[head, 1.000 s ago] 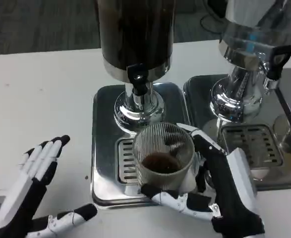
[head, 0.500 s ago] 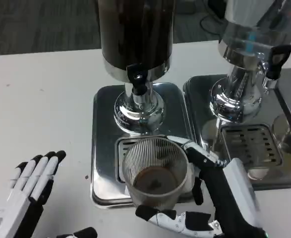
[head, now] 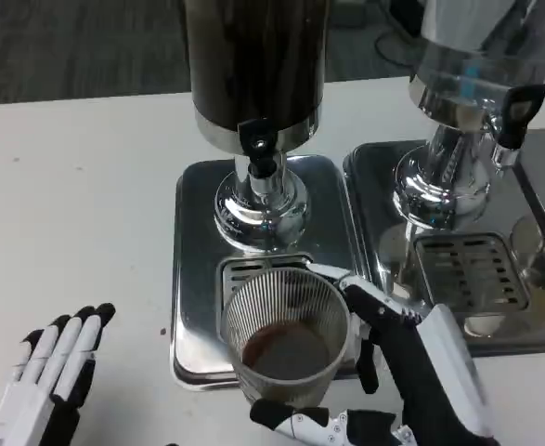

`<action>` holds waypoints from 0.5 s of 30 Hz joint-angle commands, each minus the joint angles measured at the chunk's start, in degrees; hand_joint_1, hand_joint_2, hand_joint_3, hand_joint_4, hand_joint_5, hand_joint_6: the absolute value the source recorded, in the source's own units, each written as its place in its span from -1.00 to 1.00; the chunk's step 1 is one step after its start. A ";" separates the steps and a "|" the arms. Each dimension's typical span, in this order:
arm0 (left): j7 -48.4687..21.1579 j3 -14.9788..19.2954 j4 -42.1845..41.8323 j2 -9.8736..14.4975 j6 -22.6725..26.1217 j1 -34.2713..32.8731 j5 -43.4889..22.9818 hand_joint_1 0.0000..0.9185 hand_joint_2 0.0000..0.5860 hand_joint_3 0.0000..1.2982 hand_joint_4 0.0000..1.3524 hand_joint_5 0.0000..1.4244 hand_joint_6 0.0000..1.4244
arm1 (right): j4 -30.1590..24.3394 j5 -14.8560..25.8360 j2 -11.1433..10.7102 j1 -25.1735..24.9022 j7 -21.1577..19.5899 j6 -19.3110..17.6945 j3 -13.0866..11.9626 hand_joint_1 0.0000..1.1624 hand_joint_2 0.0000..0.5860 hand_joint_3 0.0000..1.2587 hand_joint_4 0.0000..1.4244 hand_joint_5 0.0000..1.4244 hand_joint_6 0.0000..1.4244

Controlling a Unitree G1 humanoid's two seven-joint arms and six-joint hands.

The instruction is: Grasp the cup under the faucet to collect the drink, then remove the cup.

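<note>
The right hand (head: 397, 372) is wrapped around the ribbed clear cup (head: 288, 336) — fingers (head: 365, 293) curling round its far side, thumb (head: 295, 423) hooked under the near side. A little dark drink sits in the bottom of the cup. Held like this, the cup hangs over the front edge of the steel drip tray (head: 190, 279), just left of the hand's white back and on the near side of the tray's slotted grate (head: 240, 274). Beyond the fingertips, further from the robot, stands the dark drink dispenser (head: 253, 65) with its black faucet (head: 258, 144). A second dispenser (head: 472, 84) rises to the right, past the right forearm, over its own tray.

The left hand (head: 54, 372) hovers well off to the left above the white table (head: 77, 186) — fingers straight and together, gripping nothing.
</note>
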 commanded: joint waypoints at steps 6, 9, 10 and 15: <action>-0.04 -0.60 -0.40 -0.13 0.63 -0.27 -0.15 -1.00 -0.92 -1.00 -1.00 -1.00 -1.00 | -1.21 1.62 -0.09 -0.61 1.07 -2.54 -0.76 0.62 -0.49 -0.14 -0.11 0.29 0.87; 0.09 -0.74 -0.58 -0.27 0.81 -0.37 0.11 -1.00 -0.92 -1.00 -1.00 -1.00 -1.00 | -1.11 1.55 0.02 -0.75 1.20 -2.69 -1.10 0.62 -0.50 -0.14 -0.11 0.29 0.87; 0.17 -0.74 -0.54 -0.29 0.83 -0.39 0.12 -1.00 -0.92 -1.00 -1.00 -1.00 -1.00 | -1.11 1.54 0.07 -0.79 1.46 -2.50 -1.10 0.62 -0.50 -0.14 -0.11 0.29 0.87; 0.34 -0.90 -0.85 -0.73 1.02 -0.19 0.22 -1.00 -0.92 -1.00 -1.00 -1.00 -1.00 | -0.82 2.16 0.22 -0.52 1.60 -2.70 -1.61 0.61 -0.50 -0.14 -0.11 0.29 0.88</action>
